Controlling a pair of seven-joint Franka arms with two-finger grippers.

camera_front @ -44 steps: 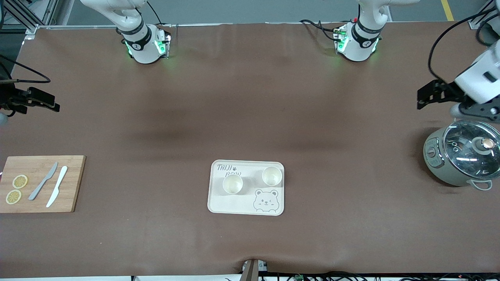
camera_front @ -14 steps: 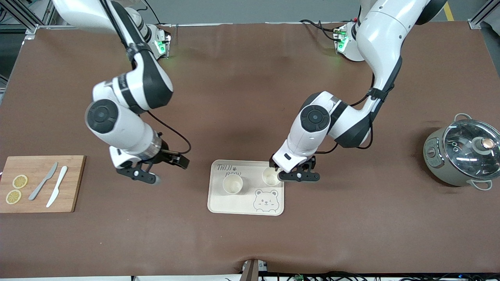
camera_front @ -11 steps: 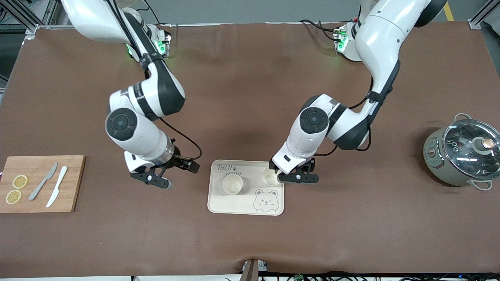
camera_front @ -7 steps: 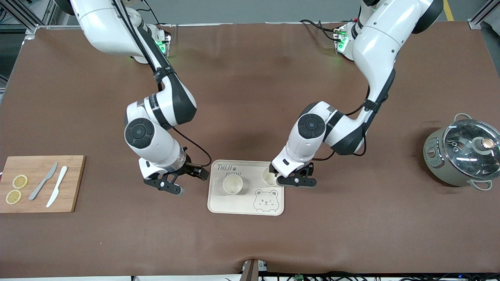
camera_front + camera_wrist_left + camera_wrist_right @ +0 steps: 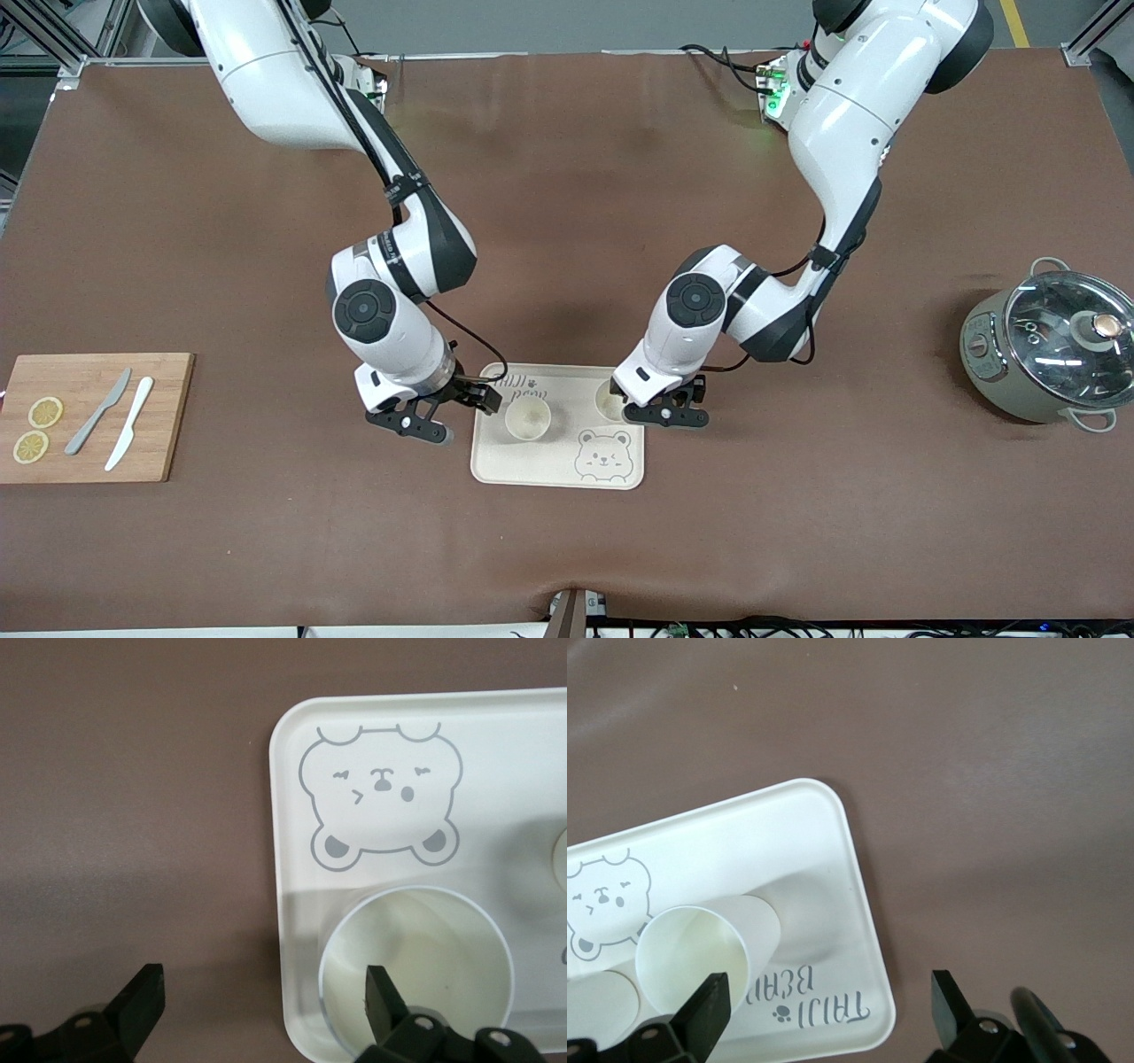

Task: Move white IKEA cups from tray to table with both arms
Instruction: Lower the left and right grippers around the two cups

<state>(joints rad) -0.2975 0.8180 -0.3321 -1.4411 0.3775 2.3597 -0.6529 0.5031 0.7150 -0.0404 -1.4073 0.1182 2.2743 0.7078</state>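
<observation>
Both white cups stand upright on the tray (image 5: 532, 470), which lies on the brown desk (image 5: 567, 221) toward the front camera. Neither cup is lifted.

The left end effector (image 5: 645, 407) is at the tray's edge toward the left arm's end, fingers wide apart, and holds nothing. In the left wrist view one finger (image 5: 383, 1003) sits inside the mouth of its cup (image 5: 415, 970), while the other hangs over the bare desk just off the tray rim.

The right end effector (image 5: 447, 420) hovers at the tray's edge toward the right arm's end, also spread wide and empty. The other cup (image 5: 528, 417) is near it but not yet between the fingers; in the right wrist view it lies off to one finger's side.

Risks, as judged:
- Left: the outer finger stands outside the rim; closing here could catch the tray wall along with the cup wall, dragging or tipping the tray.
- Right: approaching sideways may nudge the light cup over before it is straddled.
- A tray shifted by one arm would spoil the other's alignment.

Markings: grey handwritten-style "TAIJI BEAR" with a paw print, partly hidden in the front view, and a winking bear face (image 5: 602, 454). The cups show no markings.
</observation>
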